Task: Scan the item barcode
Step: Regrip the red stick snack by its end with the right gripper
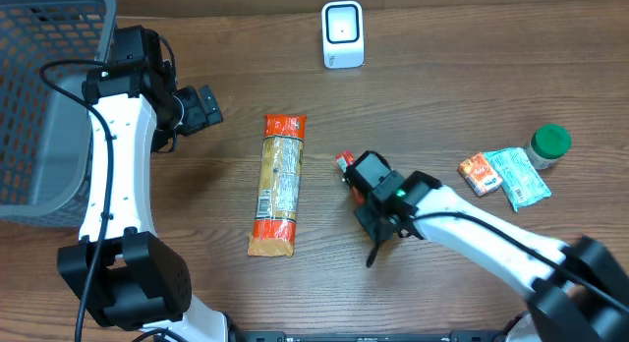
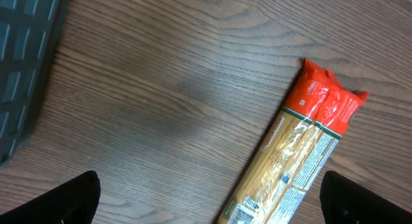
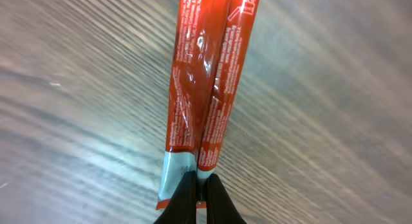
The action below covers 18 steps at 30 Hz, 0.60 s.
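A slim red sachet [image 3: 205, 76] with a pale blue end is held just above the wood table, and my right gripper [image 3: 201, 183] is shut on that end. From overhead only its red tip [image 1: 344, 161] shows beside the right gripper [image 1: 355, 172]. I can make out no barcode on it. The white scanner [image 1: 342, 34] stands at the far middle of the table. My left gripper [image 1: 208, 104] hovers open to the left of a long pasta pack [image 1: 278, 185]. In the left wrist view the pack [image 2: 302, 153] lies between the wide-apart fingers [image 2: 71, 198], touching neither.
A grey mesh basket [image 1: 39, 106] stands at the left edge. At the right lie an orange packet [image 1: 479, 173], a teal packet [image 1: 519, 177] and a green-lidded jar [image 1: 548, 145].
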{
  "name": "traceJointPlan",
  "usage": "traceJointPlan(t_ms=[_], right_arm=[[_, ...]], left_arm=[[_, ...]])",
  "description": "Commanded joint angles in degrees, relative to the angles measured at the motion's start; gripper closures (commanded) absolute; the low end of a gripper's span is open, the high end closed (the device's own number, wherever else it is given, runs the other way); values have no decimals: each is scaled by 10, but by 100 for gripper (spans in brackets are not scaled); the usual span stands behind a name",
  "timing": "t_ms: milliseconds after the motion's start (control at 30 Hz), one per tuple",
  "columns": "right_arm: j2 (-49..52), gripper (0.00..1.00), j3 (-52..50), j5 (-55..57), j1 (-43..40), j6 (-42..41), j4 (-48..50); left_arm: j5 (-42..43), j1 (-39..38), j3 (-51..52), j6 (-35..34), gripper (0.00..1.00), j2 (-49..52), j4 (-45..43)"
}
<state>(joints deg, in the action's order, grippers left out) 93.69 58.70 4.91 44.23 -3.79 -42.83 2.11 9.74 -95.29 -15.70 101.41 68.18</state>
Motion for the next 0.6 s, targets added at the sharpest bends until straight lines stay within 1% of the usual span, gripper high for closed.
traceJointPlan(t_ms=[0,67,133,333,500,567], right_arm=[[-23,96,-1,0,-3,65,-8],[-23,96,-3,-1,-3,97,-16],[-23,96,-5,-1,-3,110,-16],[-23,96,-5,-1,-4,124,-14],[-23,96,-21,-1,-4,200,-6],[-23,96,-40,-1,-4,210,17]], left_arm=[[-2,-4,-10,9,0,1,1],[-2,-4,-10,9,0,1,1],[-2,-4,-10,9,0,1,1],[-2,-4,-10,9,0,1,1],[-2,-4,-10,9,0,1,1],[-2,-4,-10,9,0,1,1]])
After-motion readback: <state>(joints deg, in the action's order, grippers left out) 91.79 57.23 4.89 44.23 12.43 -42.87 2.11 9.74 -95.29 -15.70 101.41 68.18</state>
